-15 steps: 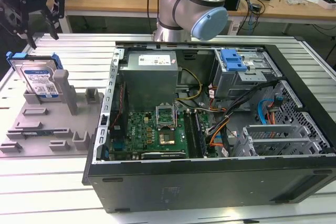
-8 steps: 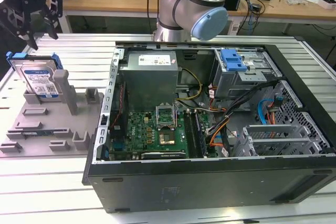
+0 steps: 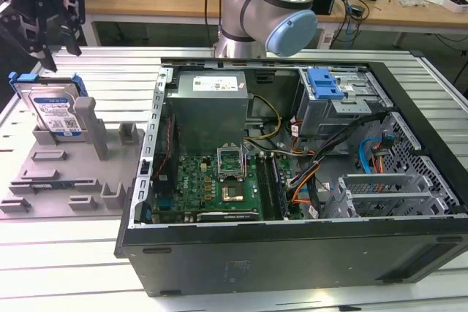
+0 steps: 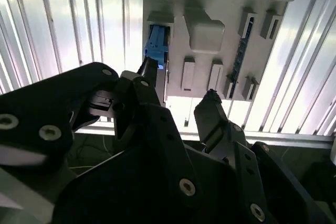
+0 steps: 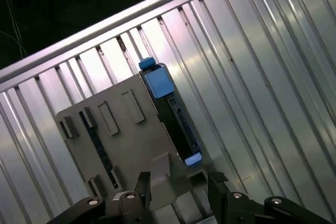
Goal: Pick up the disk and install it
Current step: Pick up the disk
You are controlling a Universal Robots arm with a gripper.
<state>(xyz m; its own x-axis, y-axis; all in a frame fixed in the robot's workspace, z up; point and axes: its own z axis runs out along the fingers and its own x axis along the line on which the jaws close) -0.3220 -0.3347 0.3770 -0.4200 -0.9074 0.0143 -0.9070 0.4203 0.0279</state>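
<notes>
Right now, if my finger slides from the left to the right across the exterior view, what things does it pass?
disk → grey power-supply box → blue latch → blue cables

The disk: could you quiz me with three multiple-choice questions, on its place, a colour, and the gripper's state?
1. Where is the disk? A in a drawer; B standing in the grey rack; C on the floor.
2. Its frame is: A red; B blue; C yellow.
3. The gripper is: A open; B shut on the disk; C shut on a screw.
Answers: B, it stands on edge in the rack at the exterior view's left; B, blue tabs show at both ends; A, both wrist views show its jaws apart with nothing between.
</notes>
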